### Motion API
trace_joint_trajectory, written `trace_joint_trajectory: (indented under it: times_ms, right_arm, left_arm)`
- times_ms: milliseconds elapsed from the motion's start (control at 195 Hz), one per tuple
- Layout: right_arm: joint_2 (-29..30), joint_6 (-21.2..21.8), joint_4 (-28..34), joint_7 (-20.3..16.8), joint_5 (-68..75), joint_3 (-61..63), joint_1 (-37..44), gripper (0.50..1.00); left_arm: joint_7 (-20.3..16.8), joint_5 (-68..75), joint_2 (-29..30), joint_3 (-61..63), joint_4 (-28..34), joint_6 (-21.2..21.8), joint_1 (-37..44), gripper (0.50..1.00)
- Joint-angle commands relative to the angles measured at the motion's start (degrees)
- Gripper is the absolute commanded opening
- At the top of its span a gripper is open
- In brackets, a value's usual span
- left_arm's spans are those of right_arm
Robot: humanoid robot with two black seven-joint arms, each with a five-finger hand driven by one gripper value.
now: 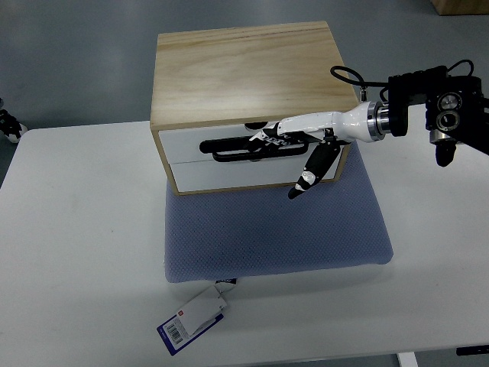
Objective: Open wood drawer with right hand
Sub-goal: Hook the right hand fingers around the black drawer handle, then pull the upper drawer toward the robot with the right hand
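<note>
Where fingers hook its handle (229,150), right hand (286,138) touching white drawer (191,141) front.

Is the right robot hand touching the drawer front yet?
Touching. In the top view the right robot hand has its fingers lying across the white drawer front at the handle slot, with no gap showing.

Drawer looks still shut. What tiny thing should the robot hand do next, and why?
Probably pull gently toward the robot. The right hand has its fingers reaching along the top slot of the drawer, whose white front sits flush with the box, so nothing has slid out yet. Whether the fingers are truly hooked inside is hard to tell.
</note>
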Motion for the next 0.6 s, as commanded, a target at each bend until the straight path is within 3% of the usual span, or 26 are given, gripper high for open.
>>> trace_joint_trajectory:
  times_ms: [0, 467, 595]
  right_arm:
    - [-1.1, 0.0, 1.3, -0.1, 0.2, -0.1, 0.0, 0.938]
    - [-5.2, 0.0, 8.2, -1.4, 0.7, -1.0, -0.3, 0.938]
    - [-5.7, 0.0, 8.3, -5.6, 4.2, -2.0, -0.3, 0.938]
  left_arm:
    - [0.0, 0.0, 0.0, 0.0, 0.0, 0.0, 0.0, 1.0]
    - [0.0, 0.0, 0.0, 0.0, 0.0, 0.0, 0.0, 1.0]
    - [0.0, 0.0, 0.0, 0.0, 0.0, 0.0, 0.0, 1.0]
